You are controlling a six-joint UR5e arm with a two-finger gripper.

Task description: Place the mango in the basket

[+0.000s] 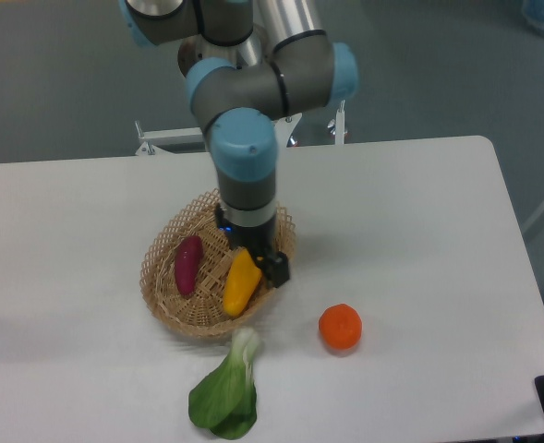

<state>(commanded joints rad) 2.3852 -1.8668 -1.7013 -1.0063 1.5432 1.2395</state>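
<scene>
The mango (240, 284), yellow-orange and elongated, lies tilted inside the basket (165, 300), its lower end near the front rim. The basket is a woven tan wicker oval at the table's middle. My gripper (256, 261) points down over the basket, right at the mango's upper end. One black finger (276, 269) shows just to the right of the mango; the other finger is hidden behind the fruit and the wrist. The jaws look apart, with the mango resting on the basket floor.
A purple sweet potato (187, 264) lies in the basket's left half. A round orange citrus (340, 328) sits on the white table right of the basket. A green leafy vegetable (225, 397) lies in front of the basket.
</scene>
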